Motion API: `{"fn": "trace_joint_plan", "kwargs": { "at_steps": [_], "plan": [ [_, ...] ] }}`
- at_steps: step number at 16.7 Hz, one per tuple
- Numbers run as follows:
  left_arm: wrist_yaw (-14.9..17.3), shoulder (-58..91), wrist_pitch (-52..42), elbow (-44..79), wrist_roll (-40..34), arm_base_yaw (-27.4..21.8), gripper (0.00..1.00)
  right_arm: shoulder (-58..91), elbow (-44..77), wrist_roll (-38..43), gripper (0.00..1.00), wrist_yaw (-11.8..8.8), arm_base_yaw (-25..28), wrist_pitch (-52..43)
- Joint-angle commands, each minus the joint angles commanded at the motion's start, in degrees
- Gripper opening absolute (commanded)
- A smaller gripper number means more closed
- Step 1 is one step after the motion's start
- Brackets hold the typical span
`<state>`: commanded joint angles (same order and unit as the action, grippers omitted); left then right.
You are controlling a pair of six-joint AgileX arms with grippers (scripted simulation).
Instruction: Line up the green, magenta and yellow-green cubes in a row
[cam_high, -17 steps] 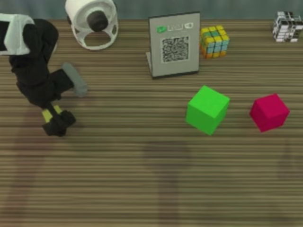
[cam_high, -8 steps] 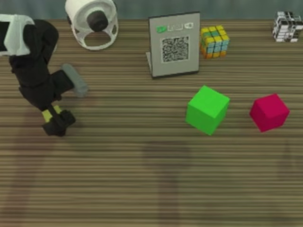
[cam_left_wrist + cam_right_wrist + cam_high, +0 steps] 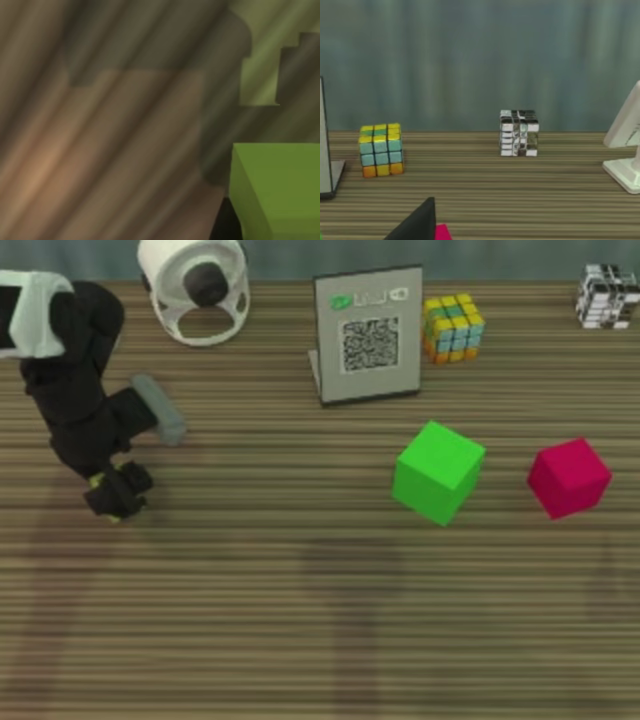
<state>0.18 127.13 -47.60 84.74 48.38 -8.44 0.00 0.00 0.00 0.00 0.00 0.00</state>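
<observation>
Here our left gripper (image 3: 112,502), jaws clamped on the yellow-green cube (image 3: 275,190), sits far left of the green cube (image 3: 438,471).

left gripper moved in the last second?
Yes. In the top view the left gripper has pulled slightly toward the table's far edge, nearer the white roll holder, covering more of the yellow-green cube.

The yellow-green cube (image 3: 280,190) fills one corner of the left wrist view. Behind it lies the striped table (image 3: 100,150), blurred.
</observation>
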Motion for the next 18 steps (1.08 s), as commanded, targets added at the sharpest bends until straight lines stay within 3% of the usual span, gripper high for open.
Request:
{"fn": "trace_joint_plan", "kwargs": {
  "at_steps": [6, 18],
  "plan": [
    [0.0, 0.0, 0.0, 0.0, 0.0, 0.0, 0.00, 0.0, 0.0, 0.0, 1.00, 0.0, 0.0, 0.0],
    [1.0, -7.5, -15.6, 9.0, -1.0, 1.1, 0.00, 0.0, 0.0, 0.0, 1.00, 0.0, 0.0, 0.0]
  ]
}}
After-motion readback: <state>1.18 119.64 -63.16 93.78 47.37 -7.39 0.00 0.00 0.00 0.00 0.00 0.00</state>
